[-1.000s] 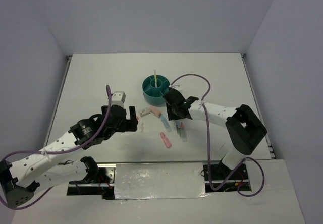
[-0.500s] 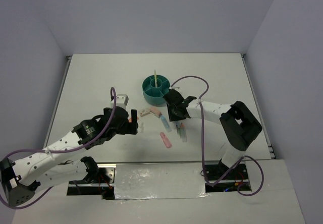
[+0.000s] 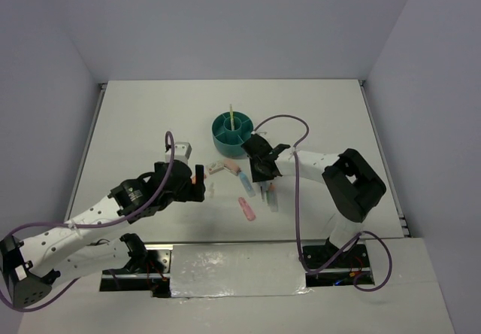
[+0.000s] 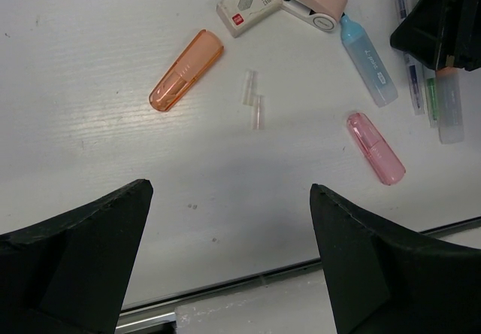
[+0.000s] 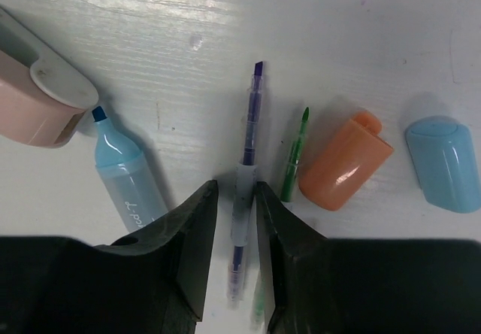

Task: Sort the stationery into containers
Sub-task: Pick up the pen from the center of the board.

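Down at the right tool [image 5: 236, 187] we find the purple pen [image 5: 250, 116] lying between the jaws, which stand narrow on either side of its clear sleeve, with a thin gap on one side. Close beside it lie a green pen [image 5: 295, 153], an orange cap [image 5: 344, 161] and a blue highlighter [image 5: 128, 176], the highlighter's rear end running under one finger. The left tool [image 4: 229, 191] hangs wide open over the table [image 4: 90, 138] near the clear clips [image 4: 253, 101], and the teal organizer [image 3: 218, 127] just beyond the right tool holds one yellow pencil [image 3: 231, 116] upright.
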Robot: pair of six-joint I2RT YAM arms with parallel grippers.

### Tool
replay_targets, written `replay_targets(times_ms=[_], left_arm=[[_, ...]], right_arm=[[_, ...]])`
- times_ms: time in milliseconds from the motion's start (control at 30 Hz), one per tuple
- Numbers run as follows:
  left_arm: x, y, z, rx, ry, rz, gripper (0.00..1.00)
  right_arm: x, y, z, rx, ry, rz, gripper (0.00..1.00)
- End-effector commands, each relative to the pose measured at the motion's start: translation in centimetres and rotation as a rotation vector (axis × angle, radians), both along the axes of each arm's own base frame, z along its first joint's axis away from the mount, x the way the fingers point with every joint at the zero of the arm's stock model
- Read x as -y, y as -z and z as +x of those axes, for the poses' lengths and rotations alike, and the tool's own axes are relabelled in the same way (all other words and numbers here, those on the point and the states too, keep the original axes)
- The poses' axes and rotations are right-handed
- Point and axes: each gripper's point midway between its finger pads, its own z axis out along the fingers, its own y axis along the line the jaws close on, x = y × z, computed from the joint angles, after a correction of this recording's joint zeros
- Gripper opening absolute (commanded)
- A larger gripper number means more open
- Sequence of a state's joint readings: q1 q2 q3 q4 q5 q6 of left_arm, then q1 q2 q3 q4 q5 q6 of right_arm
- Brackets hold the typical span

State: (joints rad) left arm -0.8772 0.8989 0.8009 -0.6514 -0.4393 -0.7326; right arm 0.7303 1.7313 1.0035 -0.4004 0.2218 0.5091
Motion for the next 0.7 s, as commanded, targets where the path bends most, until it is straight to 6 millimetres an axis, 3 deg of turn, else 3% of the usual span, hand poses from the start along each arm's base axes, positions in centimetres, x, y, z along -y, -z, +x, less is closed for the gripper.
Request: replay_targets(times_ms=[0, 100, 167, 233, 300, 400, 467, 500, 533, 667], left_arm=[[0.3, -0.2, 0.1, 0.008, 0.013, -0.014, 0.99], [0.5, 0.0, 0.2, 0.005, 0.01, -0.018, 0.99], [0.7, 0.2, 0.4, -0.003, 0.0, -0.024, 0.99], [1.2, 0.6, 0.5, -0.015, -0.003, -0.031, 0.99], [2.2, 0.7, 1.0, -0.014, 0.007, -0.058, 0.99], [3.8, 2.1, 2.4, -0.039, 0.017, -0.023, 1.0], [4.8, 2.5, 3.4, -0.045, 0.021, -0.017, 0.98], [5.5, 2.6, 4.0, -0.057, 0.035, -0.018, 0.93], [5.7, 4.2, 4.7, -0.091, 0.029, 0.023, 0.89], [5.9, 5.8, 7.3, -0.136, -0.01, 0.093, 0.69]], right_arm=[[-0.9, 0.2, 0.6, 0.013, 0.015, 0.019, 0.34], [-1.0, 0.4, 0.4, 0.007, 0.02, 0.016, 0.27], [-1.3, 0.3, 0.2, 0.006, 0.018, 0.017, 0.15], [-1.4, -0.7, 0.4, 0.024, 0.02, 0.024, 0.11], [-1.6, -2.8, 1.2, 0.069, 0.029, 0.035, 0.04], [-0.5, -9.2, 1.6, 0.182, 0.041, 0.065, 0.0], [0.2, -12.1, 1.6, 0.239, 0.052, 0.081, 0.0], [0.7, -12.9, 1.1, 0.246, 0.042, 0.077, 0.0], [1.2, -14.8, 0.5, 0.281, 0.042, 0.11, 0.0], [2.3, -17.1, -1.5, 0.321, 0.008, 0.173, 0.0]])
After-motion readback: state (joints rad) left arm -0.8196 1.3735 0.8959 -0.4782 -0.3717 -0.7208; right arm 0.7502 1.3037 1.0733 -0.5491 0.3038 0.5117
